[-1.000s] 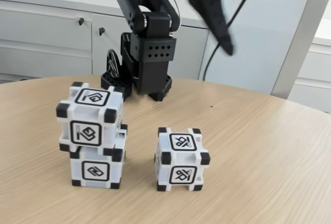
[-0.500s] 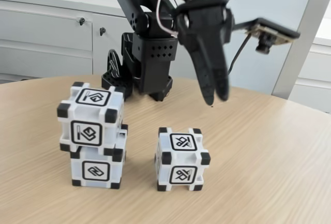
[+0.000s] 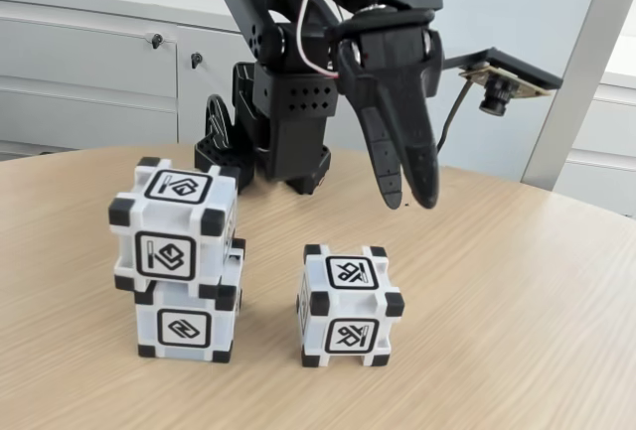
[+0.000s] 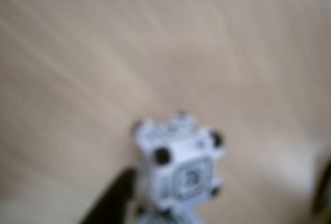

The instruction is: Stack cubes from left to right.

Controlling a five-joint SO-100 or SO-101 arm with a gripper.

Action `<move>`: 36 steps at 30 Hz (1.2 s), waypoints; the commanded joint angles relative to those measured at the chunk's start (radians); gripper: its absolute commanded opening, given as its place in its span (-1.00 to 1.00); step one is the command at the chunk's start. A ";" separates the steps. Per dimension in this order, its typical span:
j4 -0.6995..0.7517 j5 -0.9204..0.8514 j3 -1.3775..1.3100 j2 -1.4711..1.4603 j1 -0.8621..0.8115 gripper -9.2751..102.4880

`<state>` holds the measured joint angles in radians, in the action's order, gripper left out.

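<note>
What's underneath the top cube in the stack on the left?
Under the top cube sits a second cube, resting on the table. The top one is slightly offset. The lower cube's top face is covered.

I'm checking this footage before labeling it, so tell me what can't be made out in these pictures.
- Wrist view: motion blur smears the cube; its glyph is unreadable.
- Wrist view: gripper fingers cut off by the bottom edge.
- Fixed view: gripper fingers overlap, so any gap is unclear.
- Fixed view: arm's upper part cropped by the top edge.
</note>
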<state>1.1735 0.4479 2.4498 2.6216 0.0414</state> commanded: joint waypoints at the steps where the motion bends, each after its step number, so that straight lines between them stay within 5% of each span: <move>1: 0.003 0.015 -0.026 -0.006 -0.008 -0.11; 14: 0.018 0.032 -0.279 -0.474 -0.005 -0.15; 25: 0.407 -0.097 -0.640 -0.761 -0.008 -0.20; 36: 0.419 -0.210 -0.664 -0.870 -0.092 -0.19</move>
<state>1.5877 0.2669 1.8316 1.7518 -0.0046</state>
